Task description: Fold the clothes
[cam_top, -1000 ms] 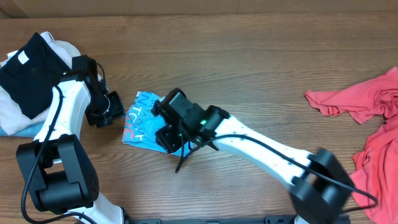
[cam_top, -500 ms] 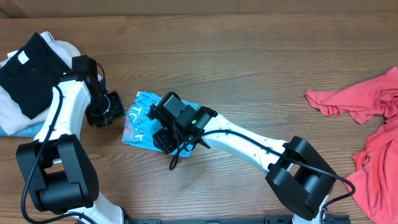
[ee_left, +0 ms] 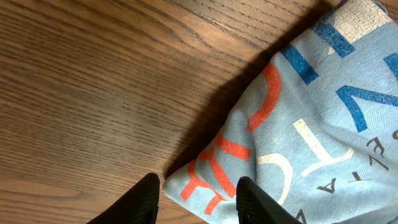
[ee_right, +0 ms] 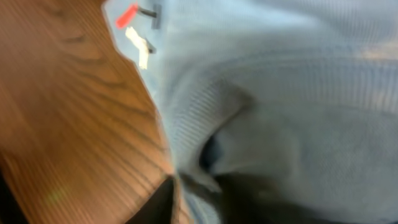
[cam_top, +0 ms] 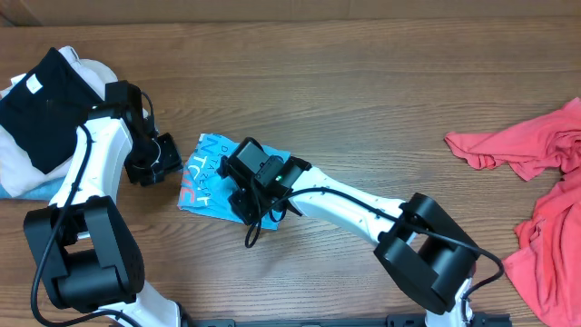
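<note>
Sky-blue T-shirt (cam_top: 204, 177): folded, lettering (cam_top: 211, 150) up, long axis roughly left-right.

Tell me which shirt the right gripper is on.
The light-blue lettered T-shirt, mid-table under the right gripper; the coral-red T-shirt lies crumpled at the right edge.

One T-shirt (cam_top: 201, 177) lies centre, another T-shirt (cam_top: 536, 150) far right, cloth pile (cam_top: 36, 109) far left

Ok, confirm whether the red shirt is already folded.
No, the red shirt lies crumpled in loose heaps at the table's right edge.
</note>
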